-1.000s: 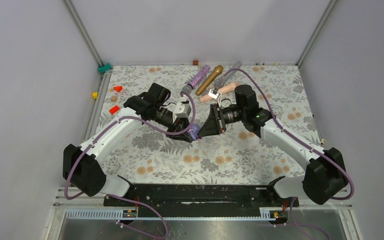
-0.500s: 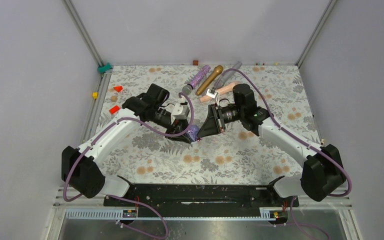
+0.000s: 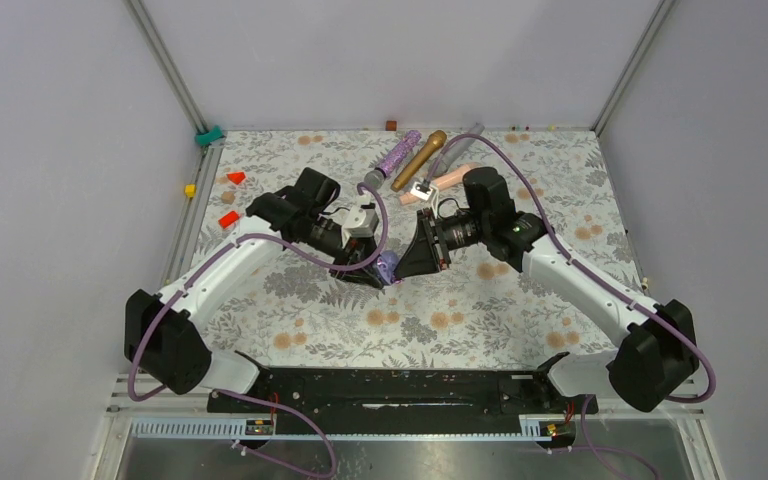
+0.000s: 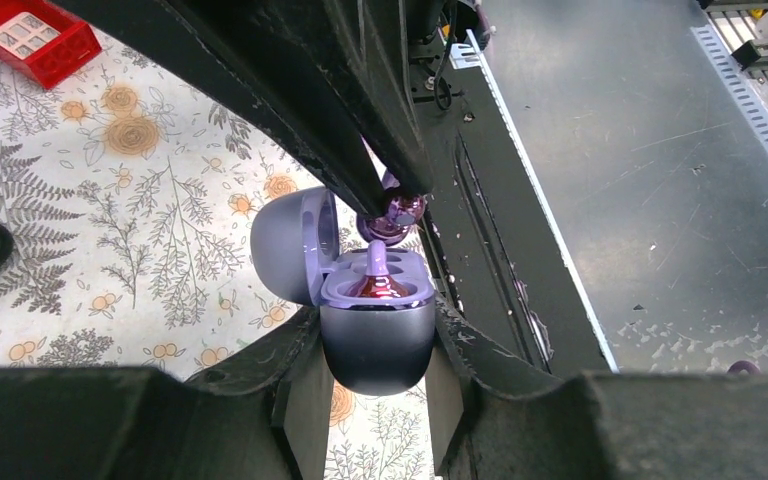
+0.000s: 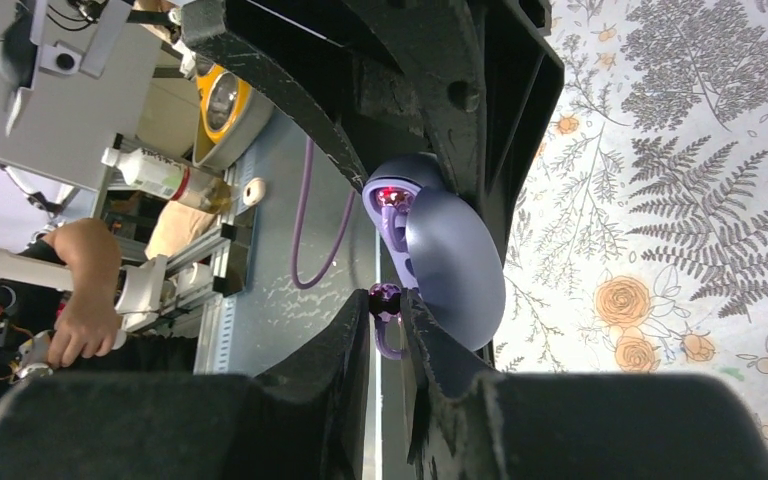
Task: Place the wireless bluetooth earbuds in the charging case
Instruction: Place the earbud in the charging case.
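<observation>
One tiny glossy purple earbud (image 4: 400,210) is pinched tight in the right gripper (image 5: 386,300), right over the open, smooth purple oval charging case (image 4: 376,358) that the left gripper (image 4: 377,325) squeezes, and a crooked push could pop it out or knock the case loose.

The left arm (image 3: 215,265) and right arm (image 3: 580,285) have white shells between black joints, with purple cables (image 3: 383,218) looping alongside. The left gripper (image 4: 375,335) has scuffed black fingers (image 4: 520,420).
</observation>
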Motion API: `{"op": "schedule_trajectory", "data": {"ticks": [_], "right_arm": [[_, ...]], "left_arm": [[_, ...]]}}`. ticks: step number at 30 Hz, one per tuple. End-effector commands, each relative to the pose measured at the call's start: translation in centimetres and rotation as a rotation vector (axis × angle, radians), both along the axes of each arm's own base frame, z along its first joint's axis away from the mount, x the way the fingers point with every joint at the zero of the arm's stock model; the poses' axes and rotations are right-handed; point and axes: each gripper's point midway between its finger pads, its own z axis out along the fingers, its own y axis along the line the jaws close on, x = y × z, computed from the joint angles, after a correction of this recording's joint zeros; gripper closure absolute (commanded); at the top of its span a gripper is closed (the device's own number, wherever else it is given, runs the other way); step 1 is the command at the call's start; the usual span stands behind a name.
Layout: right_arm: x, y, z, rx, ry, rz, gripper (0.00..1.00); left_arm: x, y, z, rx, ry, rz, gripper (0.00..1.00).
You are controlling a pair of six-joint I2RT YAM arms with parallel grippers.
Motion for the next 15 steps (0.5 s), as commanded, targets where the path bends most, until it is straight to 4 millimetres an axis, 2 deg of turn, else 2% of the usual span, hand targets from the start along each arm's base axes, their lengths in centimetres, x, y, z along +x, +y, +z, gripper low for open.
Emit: {"op": "schedule_trajectory", "data": {"ticks": [1, 15], "right_arm": [[1.09, 0.2, 0.57, -0.022, -0.135, -0.047, 0.84], [1.31, 0.74, 1.14, 0.007, -0.183, -0.079, 0.84]], "left_arm": [[-1.08, -0.99, 2.53, -0.107, 0.034, -0.074, 1.0], [-0.36, -0.77, 2.76, -0.139, 0.106, -0.067, 1.0]]}}
